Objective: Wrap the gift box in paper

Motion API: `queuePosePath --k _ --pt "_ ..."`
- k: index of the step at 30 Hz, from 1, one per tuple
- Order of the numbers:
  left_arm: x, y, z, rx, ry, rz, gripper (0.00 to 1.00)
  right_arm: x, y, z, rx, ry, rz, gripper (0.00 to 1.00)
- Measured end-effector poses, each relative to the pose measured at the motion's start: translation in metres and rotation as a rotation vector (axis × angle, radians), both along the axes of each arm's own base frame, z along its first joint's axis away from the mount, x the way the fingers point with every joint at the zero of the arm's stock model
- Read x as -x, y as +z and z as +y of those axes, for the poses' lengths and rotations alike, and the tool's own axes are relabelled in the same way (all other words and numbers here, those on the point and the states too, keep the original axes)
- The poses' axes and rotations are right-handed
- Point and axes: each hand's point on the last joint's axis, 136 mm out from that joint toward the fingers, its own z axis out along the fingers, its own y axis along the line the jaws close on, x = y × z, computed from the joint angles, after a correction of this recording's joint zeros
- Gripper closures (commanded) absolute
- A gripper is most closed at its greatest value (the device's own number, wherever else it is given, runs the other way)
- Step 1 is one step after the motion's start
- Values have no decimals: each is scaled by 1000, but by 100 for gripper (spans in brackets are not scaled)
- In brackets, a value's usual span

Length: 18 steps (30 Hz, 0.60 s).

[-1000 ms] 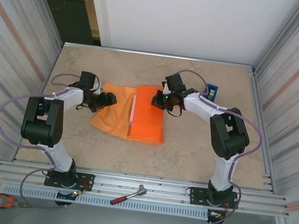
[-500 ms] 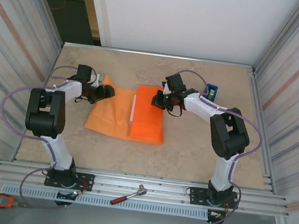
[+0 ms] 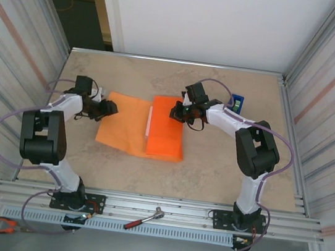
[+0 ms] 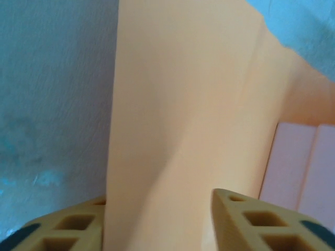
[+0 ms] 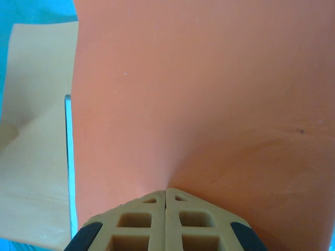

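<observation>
The orange paper (image 3: 124,125) lies in the middle of the table, its right part folded over the gift box. The box shows as a pale strip (image 3: 148,123) at the fold, and as a pink face (image 4: 296,162) past the sheet in the left wrist view. My left gripper (image 3: 108,108) is at the paper's far left corner. Its jaws (image 4: 159,201) stand apart, with the sheet's edge (image 4: 172,130) running between them. My right gripper (image 3: 179,111) is shut on top of the folded flap (image 5: 199,94), with its fingertips (image 5: 166,191) pressed together.
A blue tape dispenser (image 3: 238,102) stands at the back right, behind the right arm. A ratchet wrench (image 3: 144,219) and pliers (image 3: 4,224) lie on the front rails. Corrugated walls close in both sides.
My left gripper has drawn back to the left along the sheet, and its jaws have narrowed. The paper's left part now lies flatter and wider. The right arm has not moved.
</observation>
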Motion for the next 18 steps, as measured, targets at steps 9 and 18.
queuePosePath --k 9,18 --pt "25 -10 -2 11 14 83 70 1 -1 1 -9 6 2 100" --pt "27 8 -1 8 15 42 69 1 -1 1 -16 5 3 100"
